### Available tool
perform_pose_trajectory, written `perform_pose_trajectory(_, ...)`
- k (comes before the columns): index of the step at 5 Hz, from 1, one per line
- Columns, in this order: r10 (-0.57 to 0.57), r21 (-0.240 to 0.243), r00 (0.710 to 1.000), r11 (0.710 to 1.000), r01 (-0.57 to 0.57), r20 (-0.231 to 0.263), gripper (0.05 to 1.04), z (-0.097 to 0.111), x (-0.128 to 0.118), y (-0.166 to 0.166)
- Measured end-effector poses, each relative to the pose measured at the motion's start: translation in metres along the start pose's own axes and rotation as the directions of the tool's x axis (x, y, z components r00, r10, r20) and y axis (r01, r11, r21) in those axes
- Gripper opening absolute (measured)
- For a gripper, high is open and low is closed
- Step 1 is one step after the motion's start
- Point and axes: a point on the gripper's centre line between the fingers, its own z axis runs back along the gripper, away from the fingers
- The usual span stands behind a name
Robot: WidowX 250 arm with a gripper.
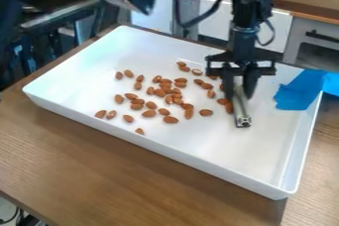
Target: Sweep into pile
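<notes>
On the wooden surface sat the white tray, the gripper over its far side, clamped on a metal bar! Blue tape covered the far right corner; almonds lay scattered from bar towards left edge!

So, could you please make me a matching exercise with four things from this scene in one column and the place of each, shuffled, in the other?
Things
1. white rectangular shallow tray
2. brown oval almonds
3. silvery metal bar
4. bright blue tape

Places
A. between the jaws of the black metal gripper
B. over the tray's edge, at the right of the view
C. on the brown wooden table
D. scattered over the tray's floor

Pairs: 1-C, 2-D, 3-A, 4-B
</notes>
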Motion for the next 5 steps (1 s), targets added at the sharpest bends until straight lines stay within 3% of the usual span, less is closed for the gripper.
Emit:
perform_pose_trajectory(2, 0.115, -0.055, 0.993, 0.992, -0.116, -0.028, 0.362, -0.004, -0.001, 0.044)
perform_pose_trajectory(3, 0.157, -0.054, 0.986, 0.986, -0.160, -0.057, 0.362, -0.006, 0.002, 0.068)
perform_pose_trajectory(5, 0.177, -0.052, 0.983, 0.983, -0.179, -0.044, 0.362, -0.006, 0.008, 0.112)
